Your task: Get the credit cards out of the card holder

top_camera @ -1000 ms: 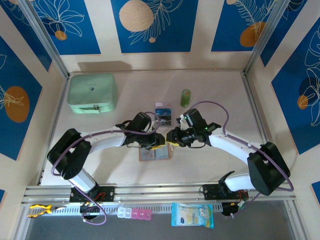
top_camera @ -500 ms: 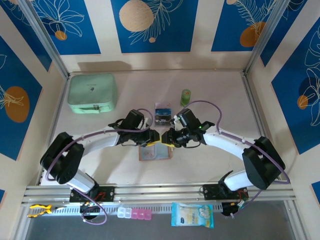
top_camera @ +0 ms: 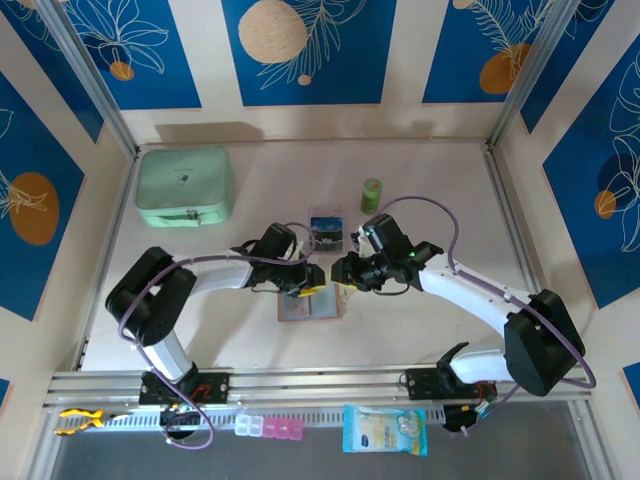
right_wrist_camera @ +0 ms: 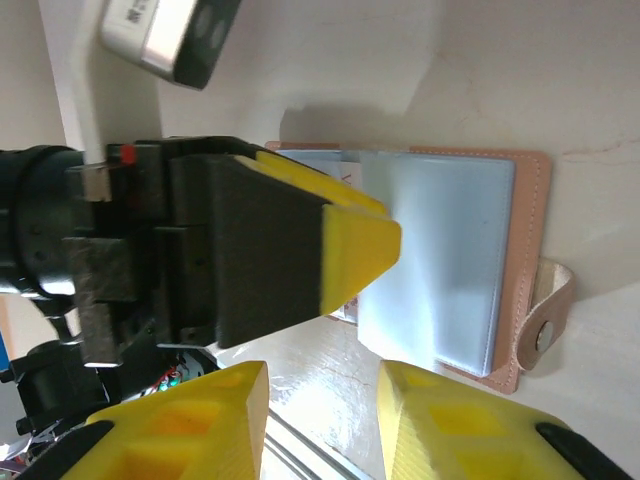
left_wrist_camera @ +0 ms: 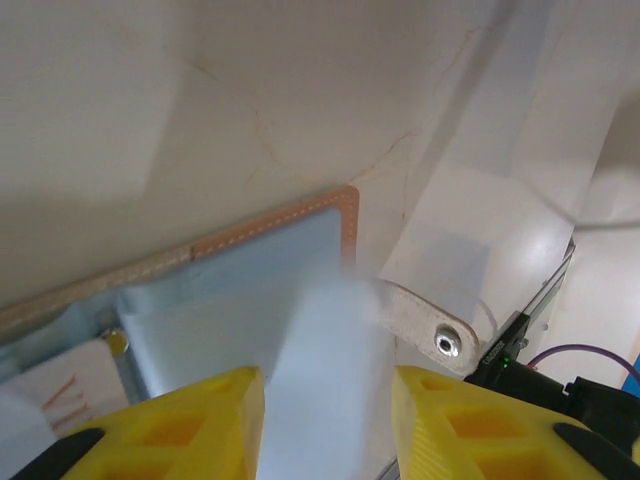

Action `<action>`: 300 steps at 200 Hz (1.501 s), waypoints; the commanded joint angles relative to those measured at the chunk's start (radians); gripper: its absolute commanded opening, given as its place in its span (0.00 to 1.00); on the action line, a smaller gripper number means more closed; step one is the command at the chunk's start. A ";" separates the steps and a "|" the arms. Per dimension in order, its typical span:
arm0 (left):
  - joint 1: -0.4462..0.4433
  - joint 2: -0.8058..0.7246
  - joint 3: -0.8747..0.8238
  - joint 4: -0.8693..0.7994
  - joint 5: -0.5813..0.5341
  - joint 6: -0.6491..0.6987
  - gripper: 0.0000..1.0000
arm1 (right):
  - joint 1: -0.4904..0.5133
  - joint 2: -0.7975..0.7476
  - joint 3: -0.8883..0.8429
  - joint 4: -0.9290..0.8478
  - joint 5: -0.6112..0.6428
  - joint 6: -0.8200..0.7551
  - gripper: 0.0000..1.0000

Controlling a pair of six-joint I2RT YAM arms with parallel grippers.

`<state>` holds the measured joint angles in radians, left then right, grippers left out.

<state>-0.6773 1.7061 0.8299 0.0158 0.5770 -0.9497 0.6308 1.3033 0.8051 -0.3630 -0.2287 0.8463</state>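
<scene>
**Holder laid open beneath both grippers**

The holder (top_camera: 311, 308) is laid open and flat on the table (top_camera: 430, 180), slightly nearer than the middle. Its grey-blue panels are turned up and its snap tab (right_wrist_camera: 545, 322) is stretched out to one side. A pale card (left_wrist_camera: 58, 392) with red print is seen tucked in one pocket.

The left gripper (top_camera: 312, 279) is held over the holder's far edge, tips down. In the left wrist view its yellow fingers (left_wrist_camera: 170, 430) are parted by a narrow gap. A pale, blurred sheet (left_wrist_camera: 325, 350) is seen in that gap, above the panel; whether it is gripped cannot be told.

The right gripper (top_camera: 340, 272) is held just beside the left one, at the holder's far right corner. Its fingers (right_wrist_camera: 460, 420) are set partly apart, and nothing is held between them.

Beyond the holder a small blue and dark printed piece (top_camera: 326, 226) is laid on the table; what it is cannot be made out. A green bottle (top_camera: 371, 194) is stood near it. A mint pouch (top_camera: 185, 185) is placed well apart, at the far left corner.
</scene>
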 commanded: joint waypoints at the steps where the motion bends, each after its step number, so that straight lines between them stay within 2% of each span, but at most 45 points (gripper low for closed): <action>1: -0.008 0.032 0.029 0.058 0.035 -0.017 0.38 | -0.002 -0.018 -0.010 -0.039 0.004 0.004 0.35; 36: -0.003 0.010 0.034 0.034 0.028 -0.001 0.38 | 0.006 -0.001 -0.009 -0.023 -0.013 0.013 0.35; 73: 0.034 -0.078 0.007 -0.036 -0.011 0.038 0.38 | 0.030 0.060 0.014 0.008 -0.032 0.014 0.34; 104: 0.071 -0.147 -0.044 -0.067 -0.025 0.054 0.37 | 0.061 0.139 0.048 0.042 -0.054 0.015 0.30; 154: 0.116 -0.246 -0.143 -0.107 -0.049 0.062 0.29 | 0.112 0.288 0.097 0.127 -0.111 0.029 0.21; 208: 0.133 -0.304 -0.214 -0.144 -0.069 0.071 0.21 | 0.138 0.425 0.149 0.155 -0.151 0.014 0.19; 274: 0.136 -0.299 -0.229 -0.171 -0.080 0.086 0.18 | 0.133 0.508 0.141 0.062 -0.040 -0.029 0.17; 300: 0.137 -0.287 -0.230 -0.171 -0.079 0.089 0.18 | 0.125 0.516 0.103 0.104 -0.056 -0.013 0.17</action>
<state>-0.5518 1.4147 0.6094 -0.1329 0.5106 -0.8810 0.7635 1.7992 0.9401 -0.2501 -0.3000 0.8383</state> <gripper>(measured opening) 0.180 0.173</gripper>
